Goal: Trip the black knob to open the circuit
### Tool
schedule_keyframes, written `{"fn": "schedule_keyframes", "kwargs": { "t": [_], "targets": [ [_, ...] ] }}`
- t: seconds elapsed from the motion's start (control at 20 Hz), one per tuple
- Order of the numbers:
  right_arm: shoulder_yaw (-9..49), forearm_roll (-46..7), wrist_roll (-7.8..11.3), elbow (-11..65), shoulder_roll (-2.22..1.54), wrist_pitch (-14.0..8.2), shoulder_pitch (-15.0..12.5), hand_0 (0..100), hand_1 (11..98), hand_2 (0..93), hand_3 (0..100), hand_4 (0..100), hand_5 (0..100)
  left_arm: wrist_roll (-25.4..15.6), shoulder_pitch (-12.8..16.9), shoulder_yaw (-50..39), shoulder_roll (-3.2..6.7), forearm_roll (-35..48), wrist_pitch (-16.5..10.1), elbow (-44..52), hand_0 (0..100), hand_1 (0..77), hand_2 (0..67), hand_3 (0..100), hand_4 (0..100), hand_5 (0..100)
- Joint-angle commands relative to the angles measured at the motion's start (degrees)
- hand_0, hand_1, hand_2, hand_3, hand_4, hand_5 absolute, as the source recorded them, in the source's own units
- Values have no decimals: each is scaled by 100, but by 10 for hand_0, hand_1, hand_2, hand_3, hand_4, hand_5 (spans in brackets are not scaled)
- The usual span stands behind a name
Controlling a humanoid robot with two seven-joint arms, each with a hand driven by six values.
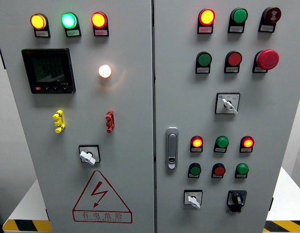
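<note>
Grey metal cabinet doors (130, 145) fill my view, my hands are unseen so their fingers I cannot tell, and the small black rotary knob (236, 200) at lower right needs a firm, careful twist.

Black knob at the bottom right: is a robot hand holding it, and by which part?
Nothing holds it. No hand shows in the head view. The black knob sits untouched on the right door.

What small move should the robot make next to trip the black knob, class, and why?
Probably raise a robot hand toward the black knob at the right door's lower right. Neither hand is in view yet, and the knob sits untouched beside the white selector switch, so reaching comes before any turning.
</note>
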Motion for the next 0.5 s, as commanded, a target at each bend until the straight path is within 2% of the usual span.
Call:
{"fn": "schedule_keyframes", "kwargs": {
  "t": [0.0,0.1,0.25,0.3,0.45],
  "targets": [
    [1295,-1297,-190,-5,-4,371,-60,151,442,13,148,110,238,0,2,0,4,0,0,0,0,30,129,213,66,15],
    [1695,-1775,-313,38,-4,653,-77,150,442,13,145,106,234,0,2,0,4,0,0,0,0,30,129,213,66,15],
    [1626,-1803,-323,-23,-13,698,-51,150,442,9,140,100,225,0,2,0,4,0,0,0,0,30,129,213,66,15],
    [1565,-1777,-305,-32,-4,689,-51,150,442,9,139,99,224,0,2,0,4,0,0,0,0,30,129,213,66,15],
    [1362,-1443,-288,-23,-4,663,45,153,439,9,136,95,221,0,2,0,4,0,0,0,0,29,129,213,66,15]
  ]
}}
